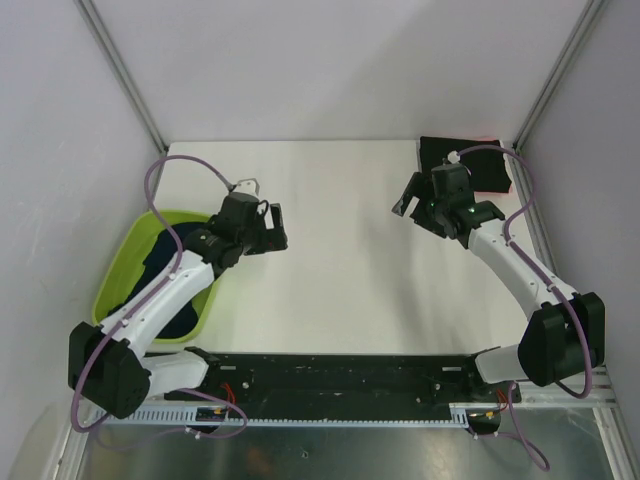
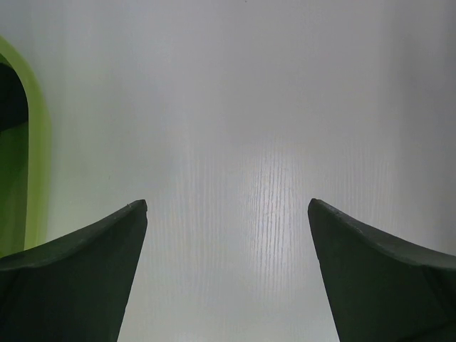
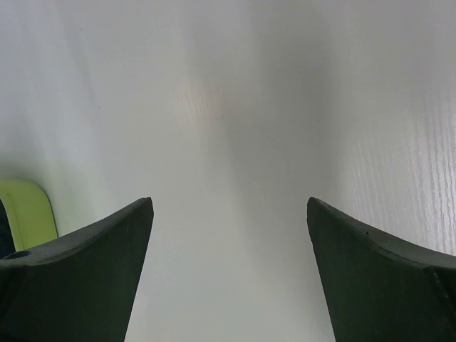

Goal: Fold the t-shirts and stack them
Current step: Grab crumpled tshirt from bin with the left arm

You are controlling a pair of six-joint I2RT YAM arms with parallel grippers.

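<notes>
Nearest the arm bases on the left, the lime-green tub (image 1: 118, 268) sits on the white counter (image 1: 340, 285) with a dark navy t-shirt (image 1: 158, 252) lying loosely bunched inside it, the left arm passing over it. Further out, the left hand (image 1: 278, 228) hangs over bare counter just beyond the tub, its fingers spread wide with nothing between them. Its wrist view shows white surface, the green rim and a bit of dark cloth inside the tub. Across the middle gap, the right hand (image 1: 408, 195) is likewise wide open and empty, also above bare counter. At the far right corner lies a black t-shirt (image 1: 440, 155), folded flat into a neat rectangle, with a red-pink edge (image 1: 498, 190) showing from under it. Judging by this, the stack is begun and the step in hand is fetching the navy shirt. The next move probably calls for the left hand to swing back over the tub, dip in, pinch a fold of cloth and draw it onto the open counter between the arms for spreading.
</notes>
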